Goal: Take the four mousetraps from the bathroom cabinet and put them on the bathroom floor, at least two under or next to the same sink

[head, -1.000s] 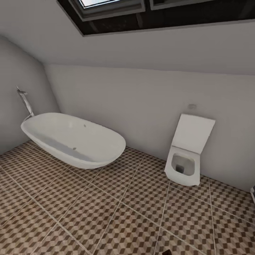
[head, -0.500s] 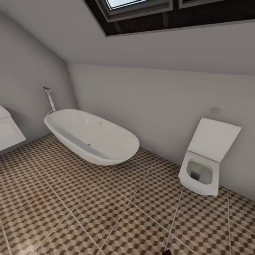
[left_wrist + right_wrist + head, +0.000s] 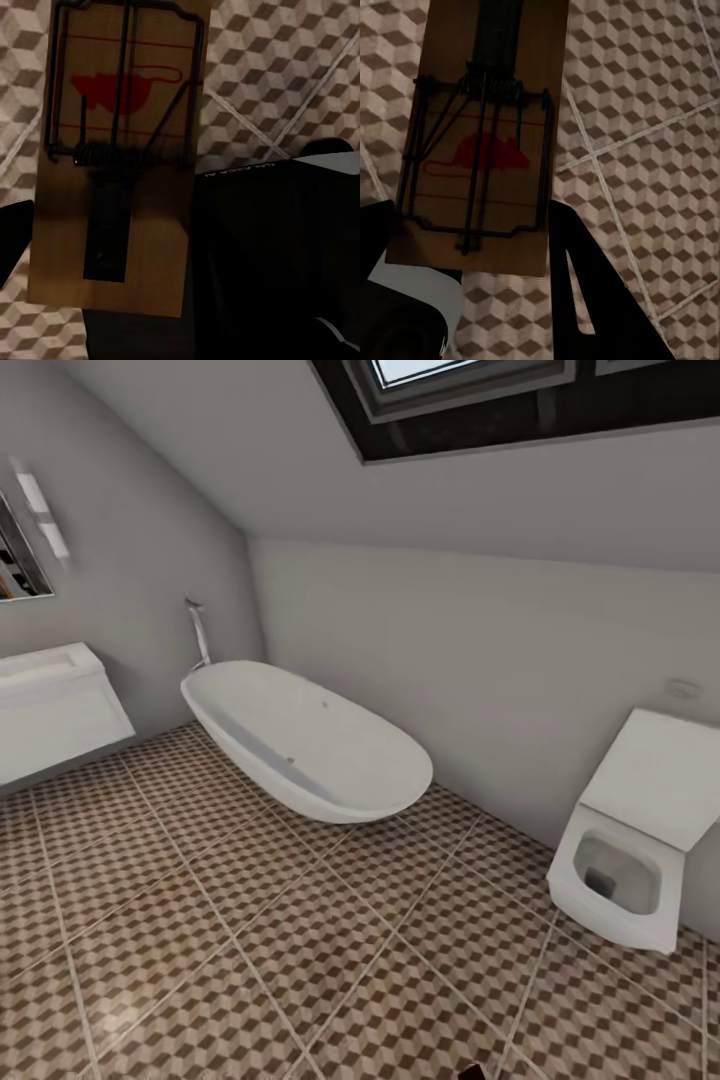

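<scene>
While the head view looks across the cube-patterned bathroom floor (image 3: 250, 920), an oval bathtub (image 3: 310, 740) stands between the white sink (image 3: 50, 705) and a toilet (image 3: 630, 840). Each wrist view shows a mousetrap (image 3: 120, 157) (image 3: 484, 135) close above tiles; each gripper clamps one.

Bathroom floor (image 3: 250, 920): large square tiles printed with a brown, tan and cream cube pattern, pale grout lines running diagonally in the head view. Standing on it: an oval white bathtub (image 3: 310, 740) near the far wall, and a square white toilet (image 3: 625, 860), lid raised, against that same wall, well apart from the tub.
</scene>
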`<state>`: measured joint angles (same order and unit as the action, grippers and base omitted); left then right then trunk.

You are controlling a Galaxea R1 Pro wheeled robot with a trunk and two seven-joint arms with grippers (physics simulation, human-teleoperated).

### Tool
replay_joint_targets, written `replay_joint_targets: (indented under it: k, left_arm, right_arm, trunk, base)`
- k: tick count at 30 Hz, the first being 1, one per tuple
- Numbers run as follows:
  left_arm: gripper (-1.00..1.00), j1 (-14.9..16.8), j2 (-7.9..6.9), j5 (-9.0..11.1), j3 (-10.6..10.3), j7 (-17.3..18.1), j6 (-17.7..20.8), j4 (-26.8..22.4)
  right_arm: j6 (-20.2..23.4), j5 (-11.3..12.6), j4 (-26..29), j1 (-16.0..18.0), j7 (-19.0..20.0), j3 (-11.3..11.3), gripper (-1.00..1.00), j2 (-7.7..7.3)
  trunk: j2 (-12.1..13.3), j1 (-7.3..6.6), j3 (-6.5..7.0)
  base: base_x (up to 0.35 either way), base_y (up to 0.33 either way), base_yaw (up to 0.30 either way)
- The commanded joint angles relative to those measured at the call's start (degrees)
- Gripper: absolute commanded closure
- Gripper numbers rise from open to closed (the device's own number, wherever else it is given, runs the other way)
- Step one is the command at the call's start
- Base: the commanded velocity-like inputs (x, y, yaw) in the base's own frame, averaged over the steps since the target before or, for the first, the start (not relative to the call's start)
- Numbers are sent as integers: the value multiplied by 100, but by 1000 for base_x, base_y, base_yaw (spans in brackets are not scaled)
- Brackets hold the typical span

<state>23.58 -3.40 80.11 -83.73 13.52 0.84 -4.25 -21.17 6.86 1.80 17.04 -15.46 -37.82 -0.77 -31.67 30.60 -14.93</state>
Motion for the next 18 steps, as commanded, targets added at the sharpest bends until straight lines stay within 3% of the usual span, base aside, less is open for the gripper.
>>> replay_joint_targets:
  k: [1, 18]
  left_arm:
    - [100, 6, -3, 40, -47, 10, 4, -6]
    - [100, 6, -3, 40, -47, 10, 4, -6]
  right_arm:
    - [-23, 78, 4, 1, 8, -50, 100, -2]
    - [-20, 78, 4, 1, 8, -50, 100, -2]
  trunk:
    - [-7, 2, -8]
    - [-7, 2, -8]
  base:
    - [0, 0, 287]
    - [0, 0, 287]
